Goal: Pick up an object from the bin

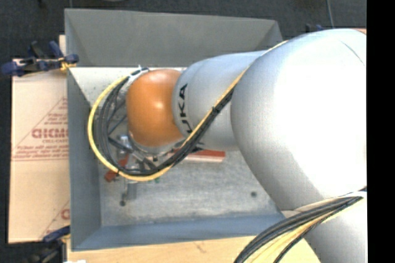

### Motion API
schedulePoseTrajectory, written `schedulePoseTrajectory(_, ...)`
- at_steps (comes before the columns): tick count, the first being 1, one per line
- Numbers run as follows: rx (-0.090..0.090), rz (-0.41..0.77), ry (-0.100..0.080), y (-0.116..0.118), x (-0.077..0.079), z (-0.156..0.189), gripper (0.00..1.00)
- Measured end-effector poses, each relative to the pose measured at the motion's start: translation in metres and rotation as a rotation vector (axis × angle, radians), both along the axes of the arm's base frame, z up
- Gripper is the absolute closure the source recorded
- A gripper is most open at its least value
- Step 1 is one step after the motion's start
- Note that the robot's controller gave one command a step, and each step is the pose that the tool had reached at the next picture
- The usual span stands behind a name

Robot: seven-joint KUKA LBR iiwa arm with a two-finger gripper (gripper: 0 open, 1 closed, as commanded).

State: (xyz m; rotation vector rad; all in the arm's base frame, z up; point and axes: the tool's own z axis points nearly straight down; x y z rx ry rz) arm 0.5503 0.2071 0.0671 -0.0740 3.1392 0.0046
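Bin (81,194) walls of grey metal are seen at the left, with the floor mostly bare. Just inside the left wall a yellow cable (92,126) is looped round the wrist. Below that loop a small red-orange thing (112,176) is seen on the floor, partly hidden, so its shape cannot be made out. Just to its right a thin dark piece (127,195) is pointed down toward the near wall; whether it belongs to the robot or to the bin cannot be told. Above both, the orange cover (151,110) is held low over the left half of the floor. Whether the fingers are spread or pressed together cannot be told, as they are hidden beneath it. Further right, a flat reddish strip (207,157) is laid with its long axis across the bin, half covered by the arm (296,126). The red-orange thing is judged the nearer, lying left of and below the wrist.
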Motion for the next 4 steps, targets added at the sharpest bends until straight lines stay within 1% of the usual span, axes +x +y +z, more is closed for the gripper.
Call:
schedulePoseTrajectory(1, -0.003, 0.201, -0.007, -0.019, 0.054, 0.035, 0.00)
schedulePoseTrajectory(2, -0.002, 0.657, -0.007, 0.012, 0.045, 0.038, 0.00)
schedulePoseTrajectory(3, -0.009, 0.841, -0.005, 0.028, 0.047, 0.005, 0.00)
schedulePoseTrajectory(4, -0.004, 0.835, -0.006, 0.026, 0.049, 0.007, 0.00)
